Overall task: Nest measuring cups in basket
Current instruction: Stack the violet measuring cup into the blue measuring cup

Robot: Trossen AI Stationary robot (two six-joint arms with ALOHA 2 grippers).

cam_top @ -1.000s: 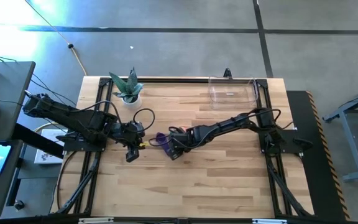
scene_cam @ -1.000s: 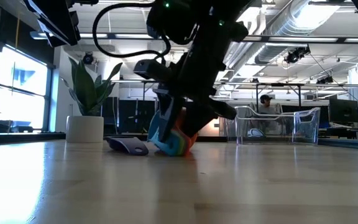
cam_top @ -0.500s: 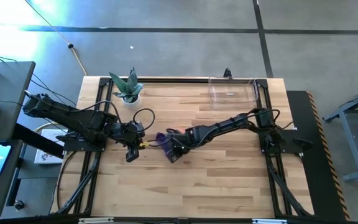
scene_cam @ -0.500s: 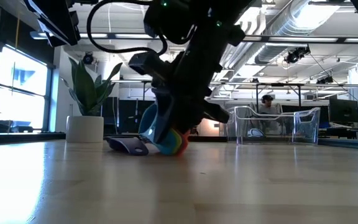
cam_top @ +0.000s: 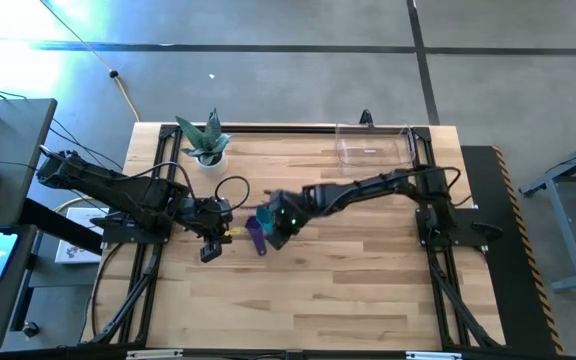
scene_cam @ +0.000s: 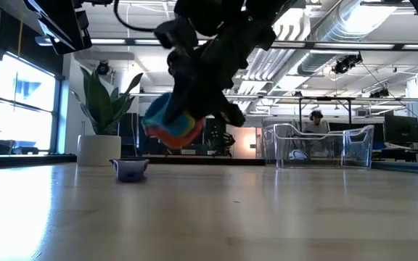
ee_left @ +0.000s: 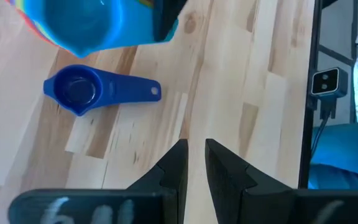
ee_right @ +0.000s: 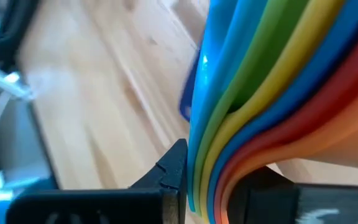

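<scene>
On my screen the potted plant (cam_top: pixel 205 142) stands at the table's (cam_top: pixel 348 300) far left corner and the clear basket (cam_top: pixel 373 148) at the far right, with nothing between it and the arms. The right pincer (cam_top: pixel 278 222) is clenched on the nested stack of measuring cups (scene_cam: pixel 171 125), lifted clear of the wood (rainbow rims fanned edge-on). A lone purple cup (cam_top: pixel 256 236) sits upright below. The left pincer (cam_top: pixel 210 245) hangs nearby, almost closed, empty.

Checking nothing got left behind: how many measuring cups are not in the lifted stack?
1: the small purple cup sits alone on the table, below the nested stack held by the right gripper. None others visible.
</scene>
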